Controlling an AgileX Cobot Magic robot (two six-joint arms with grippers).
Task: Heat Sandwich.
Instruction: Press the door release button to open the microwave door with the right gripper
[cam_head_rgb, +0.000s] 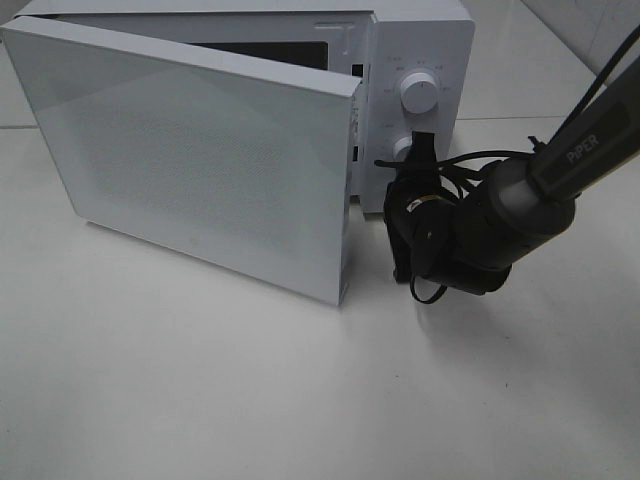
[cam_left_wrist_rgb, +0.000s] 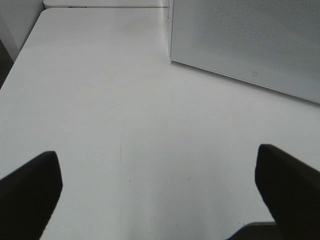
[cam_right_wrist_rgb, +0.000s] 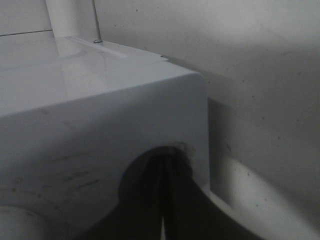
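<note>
The sandwich is out of view in every frame. The white microwave (cam_head_rgb: 420, 40) stands at the back, and its door (cam_head_rgb: 200, 150) is swung partly open and hides the cavity. My right gripper (cam_head_rgb: 420, 148) is shut, with its tips against the control panel beside the lower knob (cam_head_rgb: 403, 148). In the right wrist view the dark fingers (cam_right_wrist_rgb: 150, 200) lie together against the white panel (cam_right_wrist_rgb: 100, 135). My left gripper (cam_left_wrist_rgb: 160, 200) is open and empty above the bare table, with the microwave door (cam_left_wrist_rgb: 250, 40) ahead of it. The left gripper does not show in the exterior view.
The upper knob (cam_head_rgb: 418, 92) sits above the right gripper. The right arm (cam_head_rgb: 540, 190) and its cables reach in from the right. The white table (cam_head_rgb: 200, 380) spreads in front of the microwave. A wall stands behind it (cam_right_wrist_rgb: 260, 60).
</note>
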